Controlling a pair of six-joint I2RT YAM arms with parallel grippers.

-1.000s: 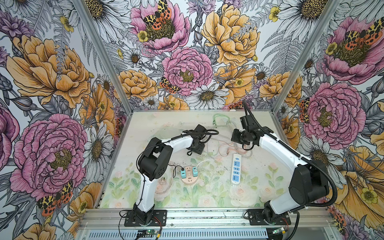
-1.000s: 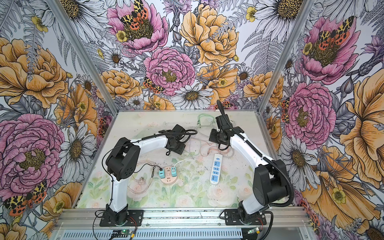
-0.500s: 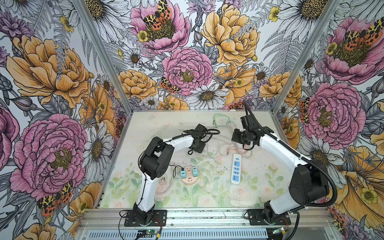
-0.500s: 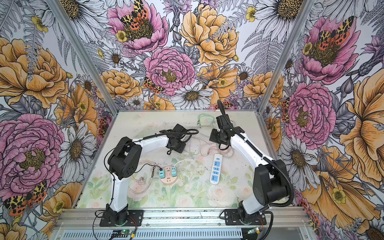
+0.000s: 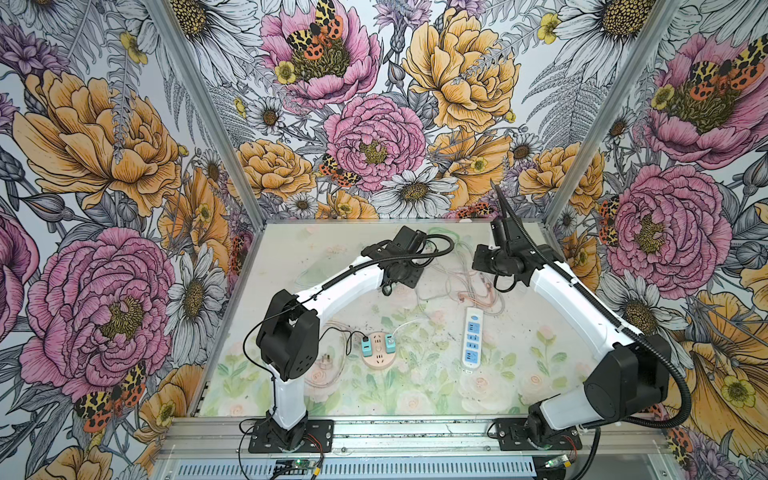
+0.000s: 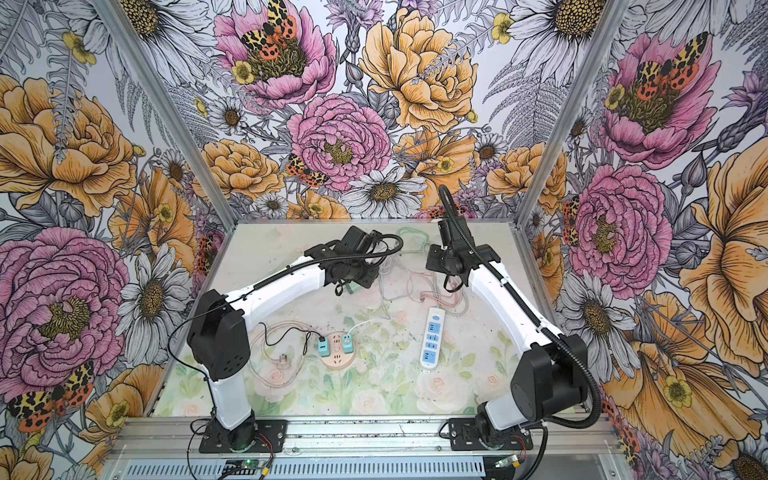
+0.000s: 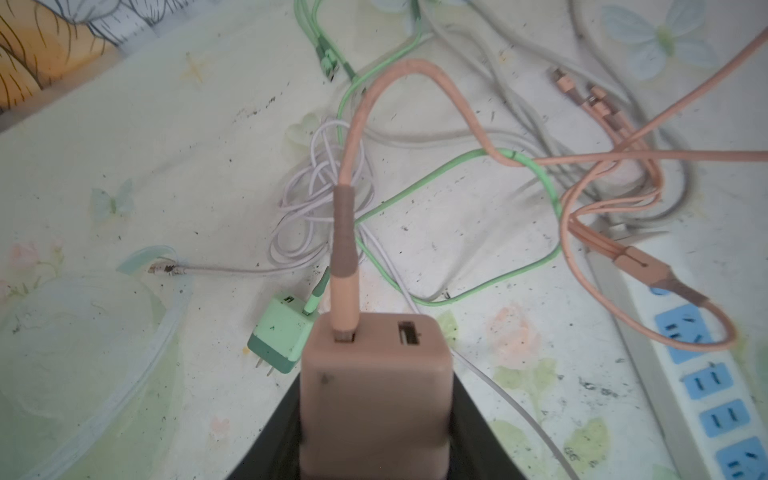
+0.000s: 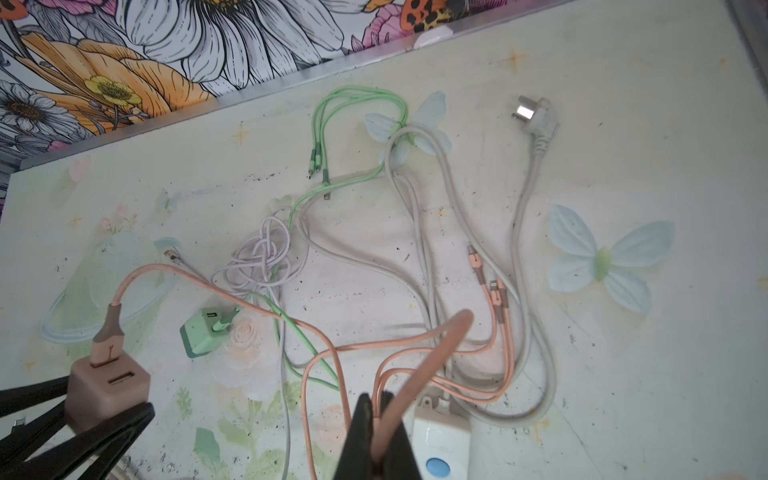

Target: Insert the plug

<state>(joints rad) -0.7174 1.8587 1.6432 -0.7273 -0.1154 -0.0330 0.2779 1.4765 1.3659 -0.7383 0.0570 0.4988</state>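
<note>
Over the bench (image 7: pixel 166 145), left pincer (image 7: pixel 376 415), half-closed, grips a charger (image 7: pixel 374 374); right pincer (image 8: pixel 376 415) clamps its cable (image 8: pixel 436 345) — tugging could skew it.

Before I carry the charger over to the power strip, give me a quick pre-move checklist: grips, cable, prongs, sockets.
1. The left gripper is shut on the brown charger: ok.
2. The pink cable sits in the charger's port: ok.
3. The right gripper is shut on the pink cable: ok.
4. Prongs face the power strip: cannot tell, the gripper hides them.
5. The strip's sockets are empty: ok.
6. The strip is free of cable: not ok, a pink loop lies across its button end.
</note>
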